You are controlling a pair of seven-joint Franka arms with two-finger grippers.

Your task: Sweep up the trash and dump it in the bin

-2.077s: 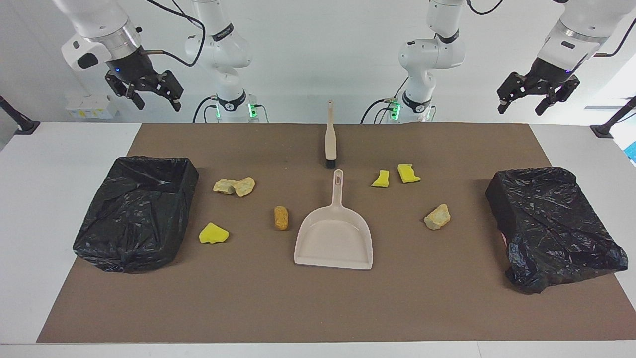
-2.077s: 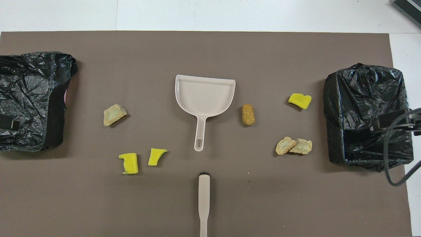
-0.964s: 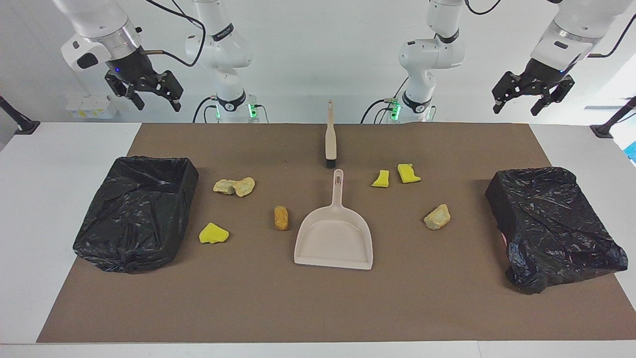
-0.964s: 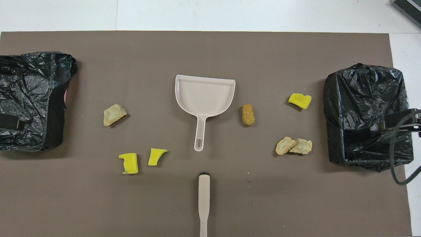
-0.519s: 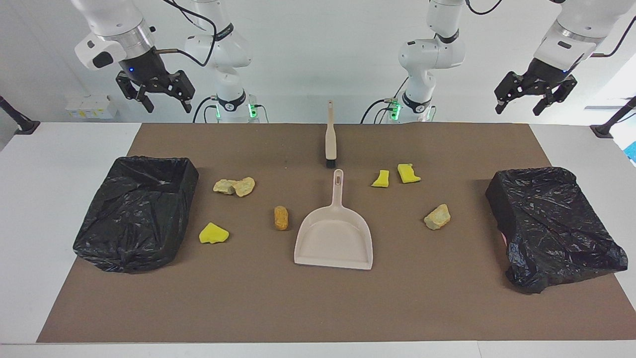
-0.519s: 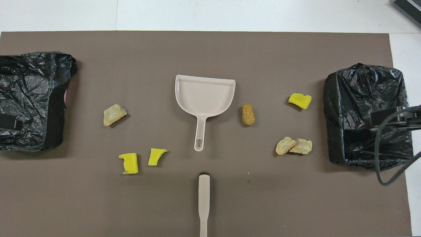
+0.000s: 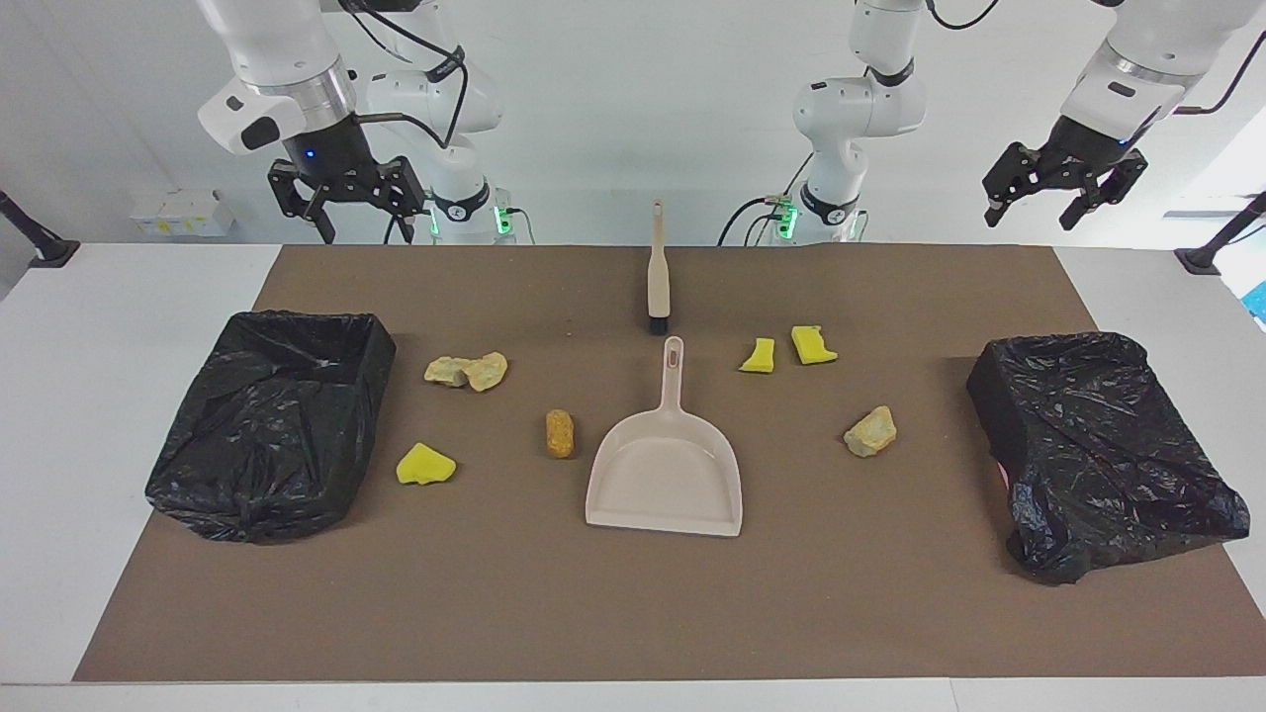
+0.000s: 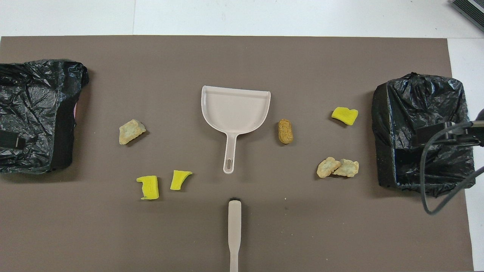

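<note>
Nearest your robots, both grippers hang high with jaws wide, holding nothing: right gripper [image 7: 348,205], left gripper [image 7: 1061,193]. On the bench, the brush [image 7: 658,274] comes first, then seven trash chunks [image 7: 560,433] scattered beside the dustpan [image 7: 665,473], between two black-lined bins [image 7: 267,420].

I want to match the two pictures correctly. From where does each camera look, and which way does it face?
Facing view: high across the table, looking toward the robots; both arms show, left gripper and right gripper raised and open.
Overhead view: above the robots' end, looking steeply down and forward; only dark parts of both arms show, one over each bin, with the right arm's cable.
Shared: dustpan, brush, trash pieces and both bins, half a turn apart.
</note>
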